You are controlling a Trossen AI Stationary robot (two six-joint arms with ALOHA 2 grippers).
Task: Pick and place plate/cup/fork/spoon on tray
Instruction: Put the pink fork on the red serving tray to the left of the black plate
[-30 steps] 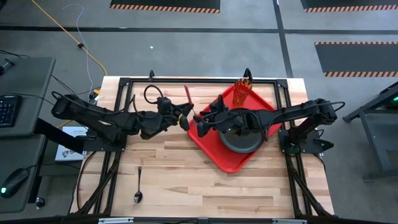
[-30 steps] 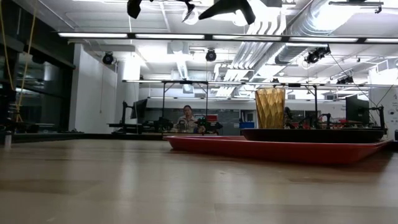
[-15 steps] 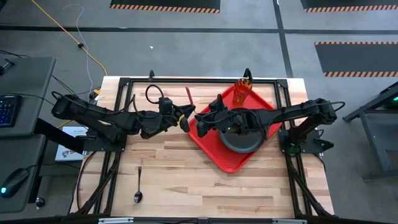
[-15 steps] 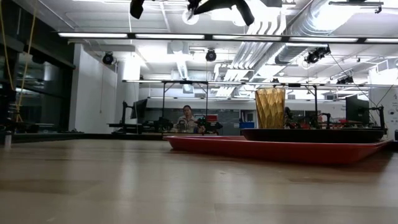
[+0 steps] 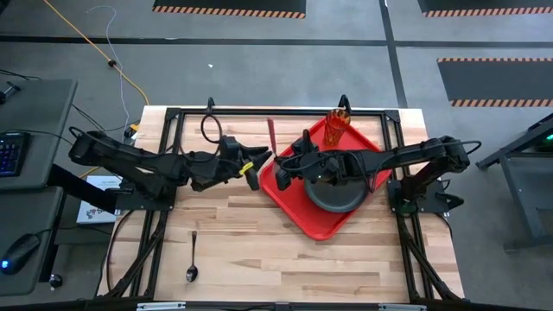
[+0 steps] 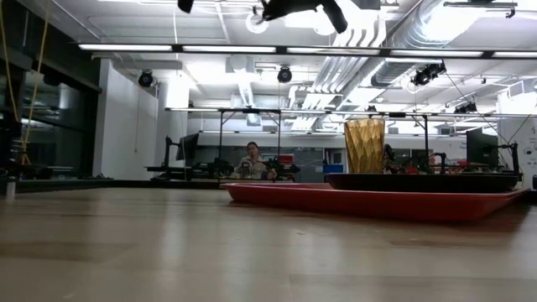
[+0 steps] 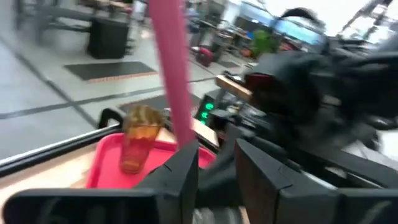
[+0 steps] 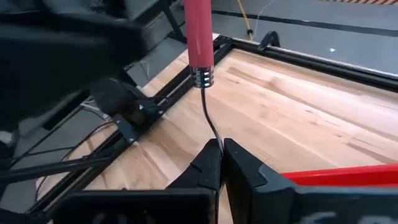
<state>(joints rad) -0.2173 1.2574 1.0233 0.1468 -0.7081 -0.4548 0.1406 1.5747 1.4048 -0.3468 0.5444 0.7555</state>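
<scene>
Fork (image 8: pixel 200 37) upright above table (image 5: pixel 233 242), spoon (image 5: pixel 192 259) apart

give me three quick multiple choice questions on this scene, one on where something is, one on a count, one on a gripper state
1. Where does the spoon lie?
A. on the tray
B. on the bare table, near its front left
C. inside the cup

2. How many of the task's things rest on the tray?
A. none
B. two
C. four

3. What is the right gripper doing?
A. hanging open over the plate
B. gripping the cup
C. shut on the fork's metal neck

Key: 1 B, the high view shows it alone on the wood. 2 B, only the plate and the cup stand there. 3 C, its wrist view shows the fingers pinching the fork.
</scene>
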